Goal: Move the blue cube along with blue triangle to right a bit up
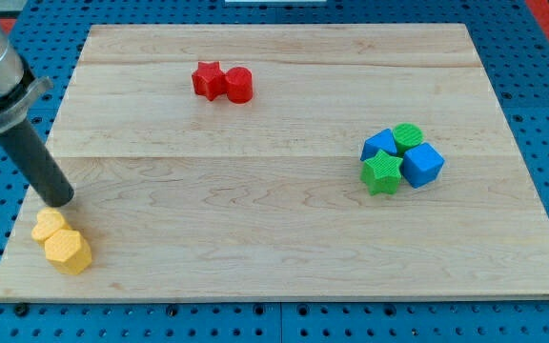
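The blue cube sits at the view's right, at the right edge of a tight cluster. The blue triangle is at the cluster's left, touching a green round block above and a green star below. My tip is far away at the view's left, just above the two yellow blocks. It touches none of the blue blocks.
A yellow hexagon block and a second yellow block lie at the bottom left corner of the wooden board. A red star and a red round block sit together at the top centre-left.
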